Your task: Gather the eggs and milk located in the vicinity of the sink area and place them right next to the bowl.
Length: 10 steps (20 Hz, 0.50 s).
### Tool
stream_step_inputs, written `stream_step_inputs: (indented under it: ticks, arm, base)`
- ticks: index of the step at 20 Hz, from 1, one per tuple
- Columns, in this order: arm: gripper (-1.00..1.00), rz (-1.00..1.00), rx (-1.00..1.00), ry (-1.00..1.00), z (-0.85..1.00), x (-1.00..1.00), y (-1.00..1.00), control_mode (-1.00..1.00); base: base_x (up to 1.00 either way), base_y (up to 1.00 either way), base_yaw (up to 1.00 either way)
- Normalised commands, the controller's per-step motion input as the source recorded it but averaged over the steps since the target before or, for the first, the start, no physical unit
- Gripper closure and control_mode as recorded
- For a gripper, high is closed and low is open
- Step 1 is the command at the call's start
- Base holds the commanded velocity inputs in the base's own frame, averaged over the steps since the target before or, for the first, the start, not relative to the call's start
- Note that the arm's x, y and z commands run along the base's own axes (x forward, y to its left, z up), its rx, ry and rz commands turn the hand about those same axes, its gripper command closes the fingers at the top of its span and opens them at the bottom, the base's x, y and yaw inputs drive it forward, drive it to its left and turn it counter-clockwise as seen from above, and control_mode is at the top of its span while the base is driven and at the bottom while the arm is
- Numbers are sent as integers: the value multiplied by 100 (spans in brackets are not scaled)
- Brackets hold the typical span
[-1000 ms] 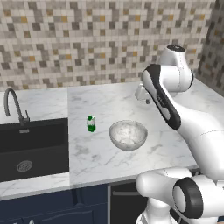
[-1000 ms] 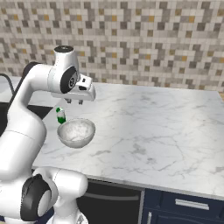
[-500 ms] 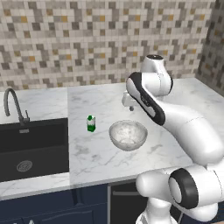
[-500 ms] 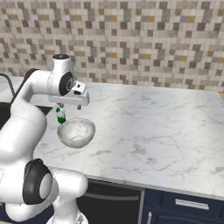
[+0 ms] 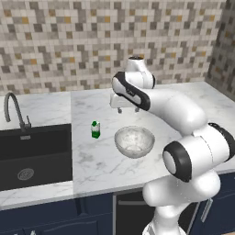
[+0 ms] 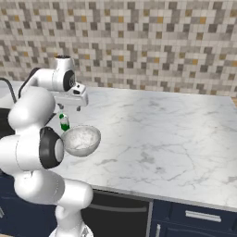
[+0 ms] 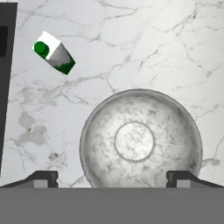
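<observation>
End effector [image 5: 128,109], fingers spread and empty, hangs above the bowl [image 7: 141,138], milk [image 7: 54,52] standing off beside it.

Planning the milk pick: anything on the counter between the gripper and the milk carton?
Nothing visible. The gripper hangs open above the bowl. The milk stands upright beside the bowl, apart from it, with bare marble around it.

Even, bright, diffuse rendered light, with no clear source; the marble counter [image 5: 105,160] reads pale and clean, without glare. Only soft, faint shadows lie under the bowl [image 5: 134,141] and milk [image 5: 95,129]. Everything is sharp, with no blur or edge distortion
</observation>
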Motion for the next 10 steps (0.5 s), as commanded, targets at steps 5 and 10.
stream_step_inputs:
  ticks: [5, 10]
  arm:
    - [-100, 2, 0, 1, -31, 30, 26, -100]
    - [-100, 0, 0, 2, -29, 26, 32, -100]
  base:
    - [0, 0, 0]
    - [0, 0, 0]
